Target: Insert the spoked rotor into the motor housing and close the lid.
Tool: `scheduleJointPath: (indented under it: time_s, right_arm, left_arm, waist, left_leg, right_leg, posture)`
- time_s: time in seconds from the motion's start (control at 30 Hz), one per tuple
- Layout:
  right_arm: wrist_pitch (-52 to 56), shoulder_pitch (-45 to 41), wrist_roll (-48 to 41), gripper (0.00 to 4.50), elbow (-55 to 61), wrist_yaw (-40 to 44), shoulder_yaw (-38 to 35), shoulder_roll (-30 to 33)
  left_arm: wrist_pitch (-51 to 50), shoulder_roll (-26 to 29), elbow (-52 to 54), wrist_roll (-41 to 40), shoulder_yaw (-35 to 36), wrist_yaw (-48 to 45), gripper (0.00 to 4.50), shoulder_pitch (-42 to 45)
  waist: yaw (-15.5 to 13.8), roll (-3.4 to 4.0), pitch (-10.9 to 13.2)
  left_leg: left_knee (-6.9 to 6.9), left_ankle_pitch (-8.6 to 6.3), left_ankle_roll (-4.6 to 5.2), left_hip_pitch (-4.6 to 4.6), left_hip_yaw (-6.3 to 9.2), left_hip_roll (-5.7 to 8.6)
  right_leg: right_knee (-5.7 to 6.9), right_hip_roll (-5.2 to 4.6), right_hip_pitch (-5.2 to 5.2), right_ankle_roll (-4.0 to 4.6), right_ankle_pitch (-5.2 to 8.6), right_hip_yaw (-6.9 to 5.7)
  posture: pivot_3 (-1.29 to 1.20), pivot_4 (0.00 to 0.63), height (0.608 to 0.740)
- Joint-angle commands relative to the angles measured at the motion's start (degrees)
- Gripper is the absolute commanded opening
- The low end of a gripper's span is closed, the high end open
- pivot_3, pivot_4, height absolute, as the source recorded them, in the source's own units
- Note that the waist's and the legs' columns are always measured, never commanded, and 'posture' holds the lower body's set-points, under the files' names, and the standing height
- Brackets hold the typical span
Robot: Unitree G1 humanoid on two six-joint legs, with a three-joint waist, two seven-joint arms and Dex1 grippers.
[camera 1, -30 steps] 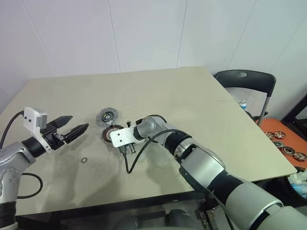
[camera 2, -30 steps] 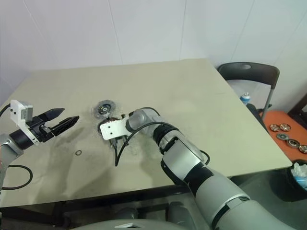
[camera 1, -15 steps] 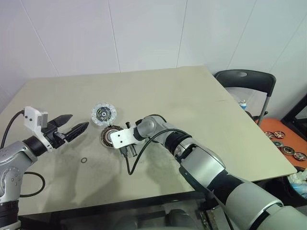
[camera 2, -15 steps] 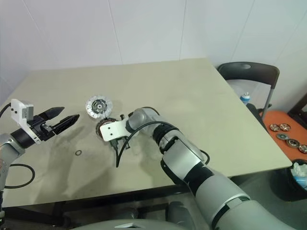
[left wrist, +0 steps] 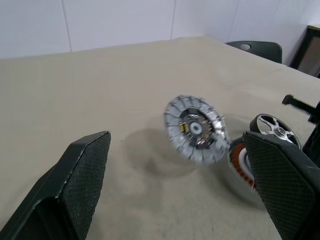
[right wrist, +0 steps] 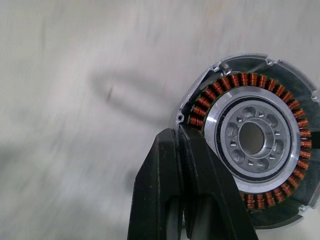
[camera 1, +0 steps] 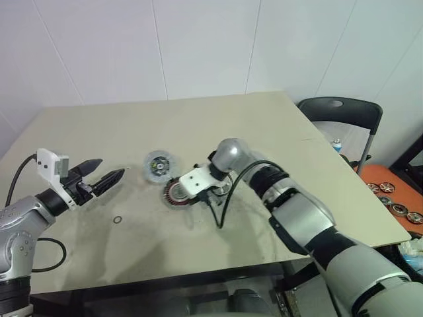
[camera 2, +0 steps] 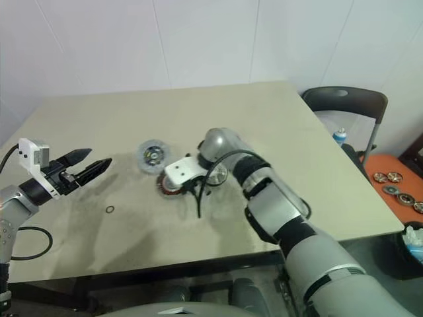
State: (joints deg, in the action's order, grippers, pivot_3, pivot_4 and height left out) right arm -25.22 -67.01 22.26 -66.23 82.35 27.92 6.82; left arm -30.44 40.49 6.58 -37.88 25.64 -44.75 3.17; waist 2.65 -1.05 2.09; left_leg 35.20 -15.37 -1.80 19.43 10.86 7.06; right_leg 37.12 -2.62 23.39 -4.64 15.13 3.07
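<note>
Near the middle of the worktop (camera 1: 277, 139) is the motor housing (camera 1: 177, 194), a round part with copper coils, and its middle hole looks open and ready. My right gripper (right wrist: 186, 150) has its jaws pressed tight together on the thin rim of the housing, which moves along with them. The spoked rotor (left wrist: 274, 128) lies just beside the housing, on the far side from my left arm. I think the good way is to set the housing down, open these jaws, take the rotor by its rim, keep it flat, and lower it straight over the hole. My left gripper (camera 1: 106, 176) hangs off to the side with its jaws wide and nothing in them. The lid (camera 1: 158, 164) is near the housing, so it must not get bumped. A little black ring (camera 1: 116, 220) lies well apart. A chair (camera 1: 340, 112) stands past the worktop's corner.
</note>
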Motion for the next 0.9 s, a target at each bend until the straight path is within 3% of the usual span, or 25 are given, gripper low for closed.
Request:
scheduleJointPath:
  time_s: [0.03, 0.47, 0.9]
  right_arm:
    - [0.84, 0.5, -2.03, 0.03, 4.53, 1.87, -0.95, 1.31]
    - [29.29, 3.57, -10.91, 0.03, 23.44, 9.82, -2.75, -2.06]
    - [29.71, 7.19, -8.58, 0.03, 26.7, 6.5, 2.22, 1.28]
  left_arm:
    - [1.24, 0.24, -0.01, 0.27, 0.42, -0.07, 4.5, 1.51]
    - [2.42, 0.43, -4.13, 2.42, -1.56, -1.24, 4.5, 4.56]
    - [2.65, 0.6, -4.9, 3.03, -1.7, -1.92, 4.5, 4.96]
  waist:
    - [0.2, -0.05, -0.03]
    - [-0.11, -0.08, -0.05]
    - [-0.22, -0.12, -0.08]
  left_leg:
    - [-0.01, 0.0, 0.0, 0.0, -0.03, -0.01]
    - [0.01, -0.02, -0.01, 0.03, -0.04, -0.04]
    - [0.04, -0.02, -0.01, 0.05, -0.07, -0.02]
  right_leg:
    - [0.0, 0.0, 0.02, 0.0, 0.0, 0.01]
    - [0.0, 0.0, 0.04, 0.0, 0.0, 0.01]
    - [-0.02, -0.05, 0.04, -0.01, 0.0, 0.0]
  posture:
    - [0.0, 0.0, 0.74]
    - [0.0, 0.0, 0.74]
    - [0.0, 0.0, 0.74]
